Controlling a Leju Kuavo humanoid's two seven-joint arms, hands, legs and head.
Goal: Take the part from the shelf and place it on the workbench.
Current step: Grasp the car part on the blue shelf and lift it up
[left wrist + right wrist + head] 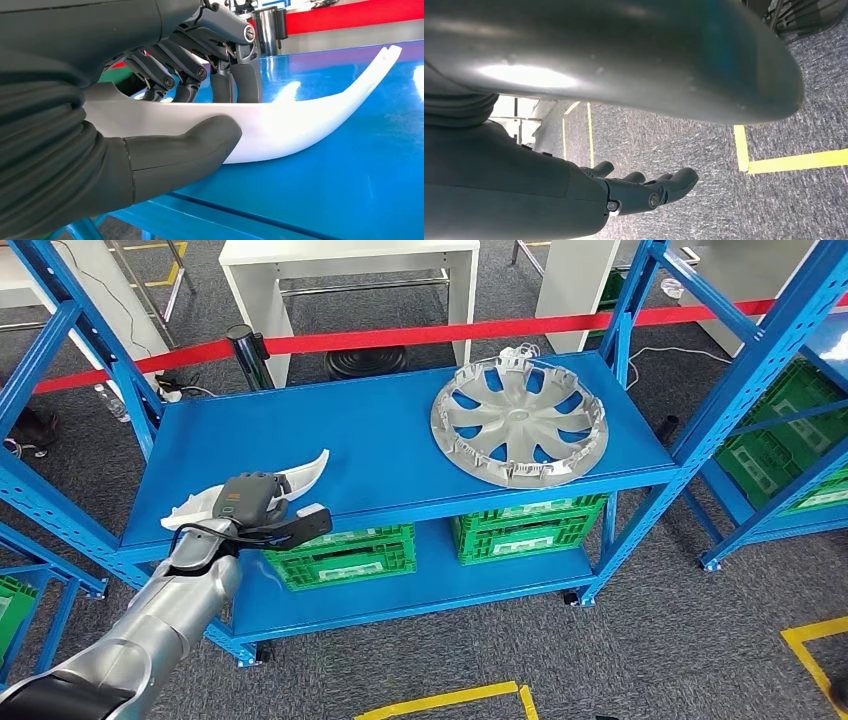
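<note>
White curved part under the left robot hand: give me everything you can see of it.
The white curved part is a long, smooth, glossy piece, plastic by its look, tapering to an upswept notched tip. It lies on the blue shelf near the front left corner. The left robot hand grips it around its middle, thumb against the near side, fingers over the top edge.

White curved part (300, 476), blue shelf (400, 430), silver wheel cover (519, 421), green crates (345, 556)

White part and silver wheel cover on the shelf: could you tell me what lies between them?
Only bare blue shelf between the white part and wheel cover, per the head view.
</note>
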